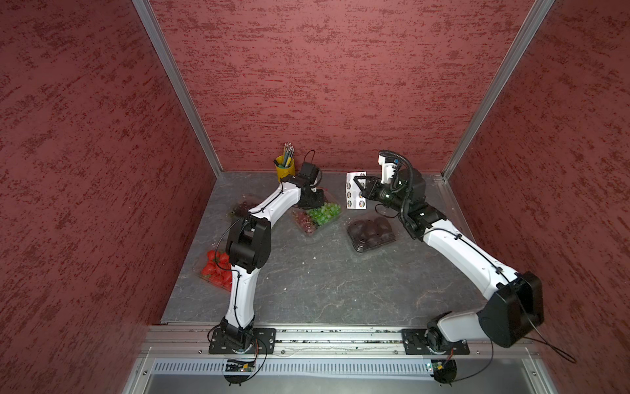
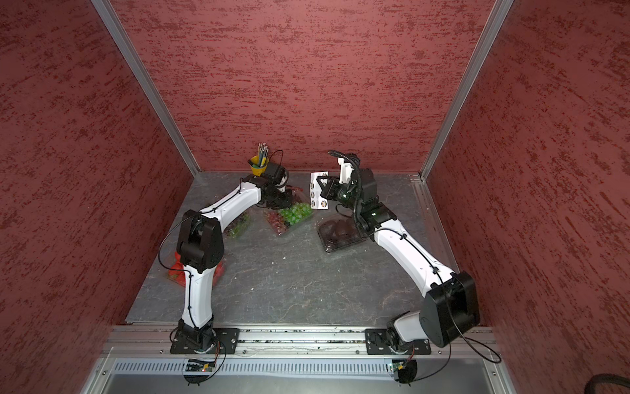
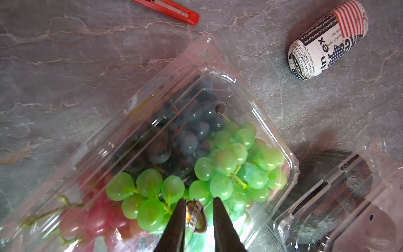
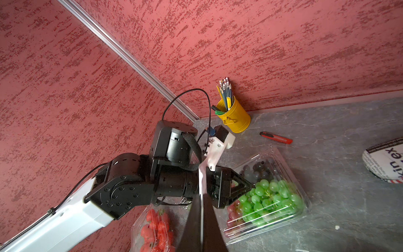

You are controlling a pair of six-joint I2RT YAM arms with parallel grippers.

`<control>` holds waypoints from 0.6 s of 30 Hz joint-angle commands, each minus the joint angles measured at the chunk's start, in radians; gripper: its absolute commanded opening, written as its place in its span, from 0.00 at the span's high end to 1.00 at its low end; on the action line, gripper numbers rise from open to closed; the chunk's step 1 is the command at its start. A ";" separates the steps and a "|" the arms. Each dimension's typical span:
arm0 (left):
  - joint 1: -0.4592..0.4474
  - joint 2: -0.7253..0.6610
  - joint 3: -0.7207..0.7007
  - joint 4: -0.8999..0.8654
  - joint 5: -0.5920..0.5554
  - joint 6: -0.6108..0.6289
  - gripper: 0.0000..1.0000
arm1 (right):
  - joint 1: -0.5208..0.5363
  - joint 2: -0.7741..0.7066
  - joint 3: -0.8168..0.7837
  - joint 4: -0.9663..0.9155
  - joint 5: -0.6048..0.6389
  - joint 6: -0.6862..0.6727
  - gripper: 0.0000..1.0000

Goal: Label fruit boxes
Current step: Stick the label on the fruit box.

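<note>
A clear box of green-and-red grapes (image 1: pixel 318 216) (image 3: pixel 196 152) sits mid-table at the back. My left gripper (image 3: pixel 199 199) hangs just over its lid, open by a narrow gap. A small round sticker (image 3: pixel 196 216) lies in that gap on the lid, curled up against one finger. My right gripper (image 4: pixel 201 195) is shut on the white sticker sheet (image 1: pixel 355 190), holding it upright above the table. The dark-fruit box in a black tray (image 1: pixel 371 233) lies below the right arm. The dark red grapes box (image 1: pixel 240 208) and strawberry box (image 1: pixel 214 269) are partly hidden by the left arm.
A yellow pencil cup (image 1: pixel 284 167) stands at the back wall behind the left wrist. A red box cutter (image 3: pixel 170 9) and a printed cloth roll (image 3: pixel 327 41) lie on the grey table (image 1: pixel 324 279) behind the grapes. Red walls close in three sides.
</note>
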 commanded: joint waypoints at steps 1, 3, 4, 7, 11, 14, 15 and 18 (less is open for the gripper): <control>-0.008 -0.003 -0.013 0.003 0.018 -0.005 0.72 | -0.007 -0.014 -0.011 0.033 -0.008 0.012 1.00; -0.008 -0.014 -0.014 0.005 0.015 -0.005 0.72 | -0.005 -0.014 -0.011 0.033 -0.006 0.014 1.00; -0.009 -0.020 -0.010 0.001 0.012 -0.005 0.72 | -0.006 -0.013 -0.012 0.034 -0.007 0.013 1.00; -0.008 -0.040 -0.001 -0.007 -0.007 0.000 0.67 | -0.005 -0.014 -0.013 0.036 -0.009 0.013 1.00; -0.009 -0.061 0.000 -0.009 -0.031 0.007 0.62 | -0.006 -0.015 -0.014 0.035 -0.009 0.016 1.00; -0.009 -0.061 0.005 -0.012 -0.029 0.009 0.61 | -0.006 -0.015 -0.016 0.039 -0.010 0.017 1.00; -0.010 -0.058 0.006 -0.011 -0.026 0.009 0.61 | -0.006 -0.014 -0.016 0.039 -0.010 0.017 1.00; -0.014 -0.051 0.009 -0.011 -0.021 0.007 0.62 | -0.006 -0.012 -0.016 0.043 -0.014 0.020 1.00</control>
